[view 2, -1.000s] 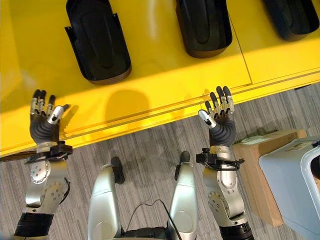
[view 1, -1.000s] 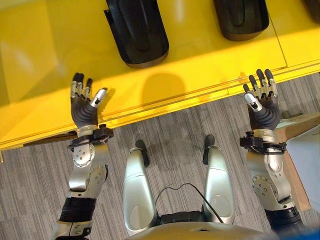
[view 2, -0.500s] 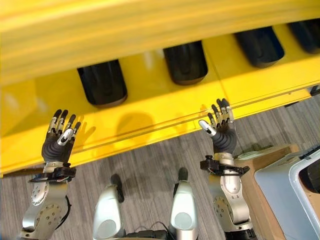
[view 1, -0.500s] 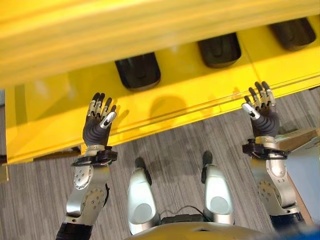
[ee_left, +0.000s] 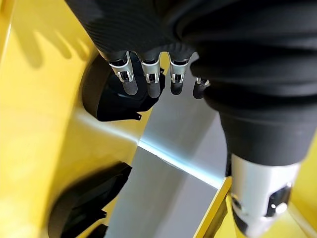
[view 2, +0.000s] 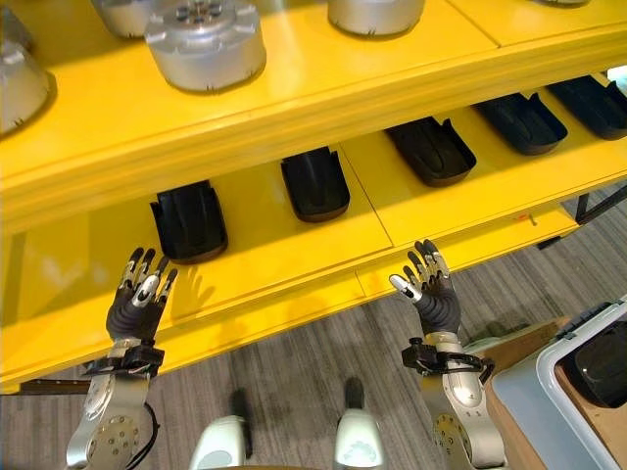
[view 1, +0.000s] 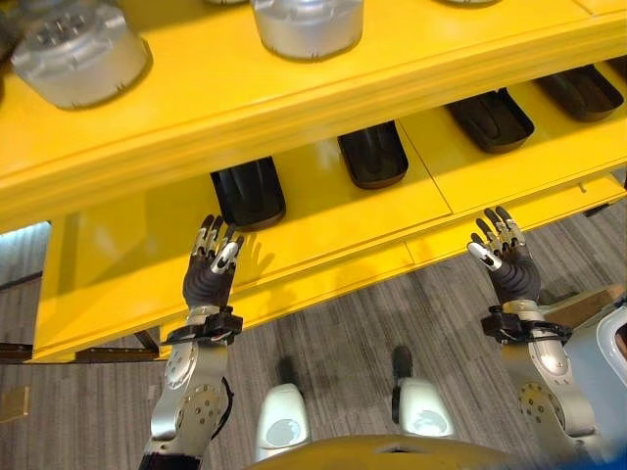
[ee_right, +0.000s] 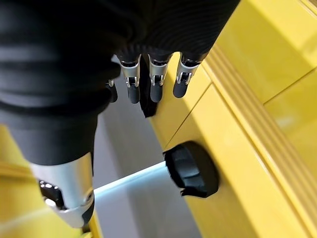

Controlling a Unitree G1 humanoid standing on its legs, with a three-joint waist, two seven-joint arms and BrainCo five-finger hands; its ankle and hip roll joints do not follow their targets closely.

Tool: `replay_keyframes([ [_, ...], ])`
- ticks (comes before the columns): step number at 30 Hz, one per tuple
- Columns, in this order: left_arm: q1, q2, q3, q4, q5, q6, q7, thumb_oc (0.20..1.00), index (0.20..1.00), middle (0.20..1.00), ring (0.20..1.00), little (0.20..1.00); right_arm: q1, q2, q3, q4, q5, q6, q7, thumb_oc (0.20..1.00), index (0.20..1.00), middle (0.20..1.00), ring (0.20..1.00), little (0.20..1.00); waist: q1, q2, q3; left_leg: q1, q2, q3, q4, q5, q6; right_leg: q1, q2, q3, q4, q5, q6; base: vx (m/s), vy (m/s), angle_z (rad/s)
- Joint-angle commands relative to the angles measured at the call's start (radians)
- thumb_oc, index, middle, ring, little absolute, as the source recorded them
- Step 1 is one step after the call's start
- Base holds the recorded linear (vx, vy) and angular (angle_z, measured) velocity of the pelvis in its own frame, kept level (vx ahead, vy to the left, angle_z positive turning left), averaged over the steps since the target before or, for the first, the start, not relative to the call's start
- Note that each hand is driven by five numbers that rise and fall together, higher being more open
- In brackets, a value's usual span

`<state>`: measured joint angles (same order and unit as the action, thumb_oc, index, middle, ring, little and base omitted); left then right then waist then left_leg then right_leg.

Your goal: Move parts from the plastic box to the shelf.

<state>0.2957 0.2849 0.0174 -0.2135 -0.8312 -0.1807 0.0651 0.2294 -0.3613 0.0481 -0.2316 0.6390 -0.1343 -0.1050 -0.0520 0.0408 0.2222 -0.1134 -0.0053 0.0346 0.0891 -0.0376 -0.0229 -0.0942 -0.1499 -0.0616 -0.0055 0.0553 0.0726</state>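
A yellow shelf (view 1: 323, 264) with three levels stands in front of me. Several black moulded parts (view 1: 373, 155) lie in a row on its middle level. Round silver parts (view 2: 206, 41) stand on the upper level. My left hand (view 1: 208, 274) is raised before the middle level's front edge, open and holding nothing, below the leftmost black part (view 2: 188, 220). My right hand (view 1: 505, 264) is raised the same way further right, open and holding nothing. The left wrist view shows straight fingers (ee_left: 148, 82) over a black part (ee_left: 114, 99). The grey plastic box (view 2: 539, 411) sits at the lower right.
A cardboard box (view 2: 519, 338) stands on the grey carpet (view 1: 353, 323) between my right arm and the plastic box. Something dark (view 2: 602, 362) lies inside the plastic box. The shelf's upper level overhangs the back of the middle one.
The whole picture has shifted: the shelf's upper level with its silver parts has come into view and more black parts show. Both hands stay raised and open.
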Motion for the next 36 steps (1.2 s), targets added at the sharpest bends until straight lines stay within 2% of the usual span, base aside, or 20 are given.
replay_keyframes([
  [1, -0.018, 0.012, 0.011, -0.054, 0.064, -0.017, -0.02, 1.0, 1.0, 1.0, 1.0, 1.0, -0.079, 0.015, 0.01, -0.004, 0.023, -0.017, 0.039, 1.0, 1.0, 1.0, 1.0, 1.0, 0.013, -0.017, -0.009, -0.04, -0.087, -0.103, 0.011, 0.06, 0.001, 0.03, 0.09, -0.057, 0.037, -0.101, -0.027, 0.04, -0.031, -0.62],
  [3, -0.012, 0.007, 0.011, -0.057, 0.075, -0.013, -0.022, 1.0, 1.0, 1.0, 1.0, 1.0, -0.097, 0.022, 0.026, -0.002, 0.021, -0.009, 0.052, 1.0, 1.0, 1.0, 1.0, 1.0, 0.02, -0.024, -0.021, -0.017, -0.122, -0.148, 0.016, 0.025, 0.027, 0.042, 0.12, -0.021, 0.013, -0.092, -0.028, 0.07, -0.036, -0.45],
  [5, -0.012, 0.006, 0.011, -0.057, 0.071, -0.013, -0.025, 1.0, 1.0, 1.0, 1.0, 1.0, -0.097, 0.029, 0.028, -0.003, 0.032, -0.008, 0.057, 1.0, 1.0, 1.0, 1.0, 1.0, 0.019, -0.026, -0.032, -0.01, -0.121, -0.148, 0.006, 0.03, 0.03, 0.048, 0.128, -0.014, -0.006, -0.081, -0.029, 0.07, 0.009, -0.17],
  [7, -0.01, 0.004, -0.001, -0.053, 0.075, -0.004, -0.025, 1.0, 1.0, 1.0, 1.0, 1.0, -0.089, 0.047, 0.032, -0.002, 0.047, 0.004, 0.057, 1.0, 1.0, 1.0, 1.0, 1.0, 0.014, -0.031, -0.06, 0.015, -0.11, -0.111, -0.009, 0.025, 0.042, 0.079, 0.134, -0.017, -0.046, -0.068, -0.024, 0.09, 0.049, -0.29],
  [12, 0.001, 0.01, -0.009, -0.049, 0.09, 0.012, -0.016, 1.0, 1.0, 1.0, 1.0, 1.0, -0.097, 0.058, 0.043, 0.009, 0.067, 0.013, 0.053, 1.0, 1.0, 1.0, 1.0, 1.0, 0.023, -0.036, -0.075, 0.063, -0.109, -0.105, -0.046, 0.023, 0.06, 0.11, 0.135, -0.002, -0.049, -0.065, -0.02, 0.06, 0.049, -0.2],
  [17, 0.001, 0.028, -0.02, -0.06, 0.088, 0.022, -0.013, 1.0, 1.0, 1.0, 1.0, 1.0, -0.09, 0.069, 0.056, 0.001, 0.086, 0.031, 0.059, 1.0, 1.0, 1.0, 1.0, 1.0, 0.011, -0.029, -0.09, 0.119, -0.094, -0.086, -0.122, 0.041, 0.071, 0.105, 0.14, 0.034, -0.018, -0.069, -0.016, 0.03, 0.061, -0.22],
  [20, -0.029, 0.051, -0.026, -0.071, 0.105, 0.021, -0.002, 1.0, 1.0, 1.0, 1.0, 1.0, -0.092, 0.076, 0.062, -0.001, 0.09, 0.033, 0.051, 1.0, 1.0, 1.0, 1.0, 1.0, 0.002, -0.019, -0.083, 0.128, -0.092, -0.08, -0.138, 0.047, 0.079, 0.065, 0.143, 0.045, 0.053, -0.084, -0.013, -0.02, 0.069, -0.13],
  [22, -0.051, 0.067, -0.021, -0.084, 0.116, 0.011, 0.007, 1.0, 1.0, 1.0, 1.0, 1.0, -0.114, 0.076, 0.073, -0.004, 0.084, 0.03, 0.05, 1.0, 1.0, 1.0, 1.0, 1.0, -0.002, -0.012, -0.053, 0.11, -0.085, -0.06, -0.12, 0.042, 0.09, -0.003, 0.143, 0.044, 0.158, -0.098, -0.002, -0.14, 0.079, -0.18],
  [23, -0.064, 0.082, -0.009, -0.096, 0.126, 0.006, 0.018, 1.0, 1.0, 1.0, 1.0, 1.0, -0.135, 0.081, 0.082, -0.004, 0.067, 0.027, 0.046, 1.0, 1.0, 1.0, 1.0, 1.0, 0.022, 0.006, -0.026, 0.101, -0.07, -0.018, -0.103, 0.02, 0.104, -0.072, 0.079, -0.067, 0.309, -0.123, 0.019, -0.15, 0.087, -0.25],
  [24, -0.065, 0.082, -0.009, -0.096, 0.126, 0.006, 0.018, 1.0, 1.0, 1.0, 1.0, 1.0, -0.136, 0.081, 0.082, -0.003, 0.067, 0.027, 0.046, 1.0, 1.0, 1.0, 1.0, 1.0, 0.023, 0.005, -0.029, 0.095, -0.07, -0.016, -0.101, 0.022, 0.104, -0.078, 0.079, -0.065, 0.31, -0.121, 0.019, -0.11, 0.079, -0.71],
  [26, -0.061, 0.079, 0.015, -0.105, 0.131, 0.0, 0.032, 1.0, 1.0, 1.0, 1.0, 1.0, -0.158, 0.105, 0.102, 0.015, 0.048, 0.028, 0.042, 1.0, 1.0, 1.0, 1.0, 1.0, 0.065, 0.03, -0.018, 0.116, -0.042, 0.047, -0.112, 0.004, 0.097, -0.069, -0.081, -0.274, 0.367, -0.109, 0.026, 0.01, 0.018, -1.16],
  [27, -0.044, 0.079, 0.027, -0.109, 0.125, -0.001, 0.028, 1.0, 1.0, 1.0, 1.0, 1.0, -0.173, 0.113, 0.112, 0.03, 0.042, 0.036, 0.043, 1.0, 1.0, 1.0, 1.0, 1.0, 0.073, 0.037, -0.017, 0.152, -0.029, 0.068, -0.126, -0.021, 0.089, -0.054, -0.156, -0.31, 0.379, -0.099, 0.044, 0.08, -0.046, -1.31],
  [28, -0.033, 0.076, 0.032, -0.112, 0.12, -0.002, 0.026, 1.0, 1.0, 1.0, 1.0, 1.0, -0.181, 0.111, 0.116, 0.033, 0.036, 0.045, 0.045, 1.0, 1.0, 1.0, 1.0, 1.0, 0.074, 0.039, -0.014, 0.156, -0.016, 0.085, -0.122, -0.021, 0.084, -0.061, -0.194, -0.322, 0.365, -0.065, 0.05, 0.1, -0.101, -1.16],
  [29, -0.023, 0.076, 0.04, -0.12, 0.119, -0.002, 0.025, 1.0, 1.0, 1.0, 1.0, 1.0, -0.199, 0.111, 0.123, 0.033, 0.027, 0.054, 0.05, 1.0, 1.0, 1.0, 1.0, 1.0, 0.079, 0.043, -0.011, 0.166, -0.006, 0.103, -0.121, -0.028, 0.078, -0.073, -0.25, -0.338, 0.34, -0.009, 0.074, 0.06, -0.117, -1.3],
  [30, -0.006, 0.072, 0.054, -0.126, 0.111, 0.0, 0.021, 1.0, 1.0, 1.0, 1.0, 1.0, -0.205, 0.108, 0.122, 0.035, 0.022, 0.062, 0.053, 1.0, 1.0, 1.0, 1.0, 1.0, 0.085, 0.043, -0.005, 0.182, -0.003, 0.125, -0.121, -0.045, 0.074, -0.078, -0.281, -0.323, 0.282, 0.038, 0.106, 0.04, -0.17, -1.14],
  [31, 0.007, 0.068, 0.06, -0.132, 0.106, 0.002, 0.019, 1.0, 1.0, 1.0, 1.0, 1.0, -0.204, 0.103, 0.117, 0.032, 0.015, 0.067, 0.052, 1.0, 1.0, 1.0, 1.0, 1.0, 0.078, 0.033, 0.0, 0.179, -0.007, 0.132, -0.117, -0.033, 0.069, -0.085, -0.294, -0.303, 0.226, 0.098, 0.109, 0.07, -0.241, -1.46],
  [32, 0.013, 0.069, 0.067, -0.133, 0.104, 0.001, 0.017, 1.0, 1.0, 1.0, 1.0, 1.0, -0.199, 0.103, 0.11, 0.026, 0.015, 0.073, 0.053, 1.0, 1.0, 1.0, 1.0, 1.0, 0.073, 0.024, 0.0, 0.187, -0.005, 0.131, -0.118, -0.04, 0.054, -0.072, -0.303, -0.284, 0.151, 0.137, 0.13, 0.07, -0.292, -1.09],
  [34, 0.034, 0.063, 0.074, -0.139, 0.108, 0.003, 0.016, 1.0, 1.0, 1.0, 1.0, 1.0, -0.183, 0.1, 0.102, 0.006, 0.009, 0.073, 0.055, 1.0, 1.0, 1.0, 1.0, 1.0, 0.07, 0.012, 0.001, 0.202, 0.011, 0.127, -0.114, -0.05, 0.036, -0.061, -0.329, -0.281, 0.112, 0.189, 0.154, 0.14, -0.283, -0.63],
  [36, 0.017, 0.061, 0.069, -0.131, 0.119, 0.007, 0.015, 1.0, 1.0, 1.0, 1.0, 1.0, -0.159, 0.101, 0.086, -0.002, 0.011, 0.08, 0.06, 1.0, 1.0, 1.0, 1.0, 1.0, 0.07, -0.01, -0.013, 0.21, 0.021, 0.127, -0.115, -0.057, 0.016, -0.025, -0.32, -0.317, 0.093, 0.155, 0.158, 0.17, -0.254, 0.01],
])
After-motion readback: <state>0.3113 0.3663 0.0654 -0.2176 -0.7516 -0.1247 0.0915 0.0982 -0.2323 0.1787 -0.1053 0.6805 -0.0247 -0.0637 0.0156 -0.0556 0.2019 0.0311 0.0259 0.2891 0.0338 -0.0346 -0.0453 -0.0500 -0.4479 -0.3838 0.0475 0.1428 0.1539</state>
